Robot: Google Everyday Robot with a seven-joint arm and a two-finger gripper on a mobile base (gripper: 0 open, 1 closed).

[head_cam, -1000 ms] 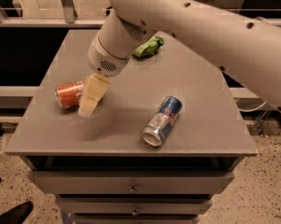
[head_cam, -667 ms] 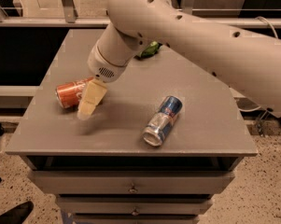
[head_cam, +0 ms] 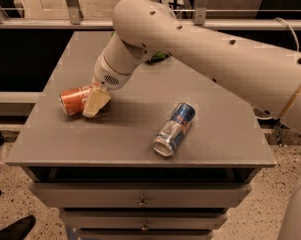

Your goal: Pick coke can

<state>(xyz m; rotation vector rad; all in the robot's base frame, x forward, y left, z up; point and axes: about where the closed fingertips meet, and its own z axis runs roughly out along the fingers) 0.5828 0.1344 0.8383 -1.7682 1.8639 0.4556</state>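
The coke can (head_cam: pixel 72 100) lay on its side near the left edge of the tabletop (head_cam: pixel 130 136). The pincer (head_cam: pixel 96 103) sat low against its right end; whether released or clenched could not be told. Recommended: centre squarely across the can's body before closing. A blue-and-silver can (head_cam: pixel 174 129) lay well apart, rightward.

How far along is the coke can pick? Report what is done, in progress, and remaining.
Done: the approach; the gripper is down at the coke can. In hand: securing a grasp; whether the gripper is released or clenched cannot be told. Left: lifting, since the coke can lies on its side on the table. The blue-and-silver can lies apart.
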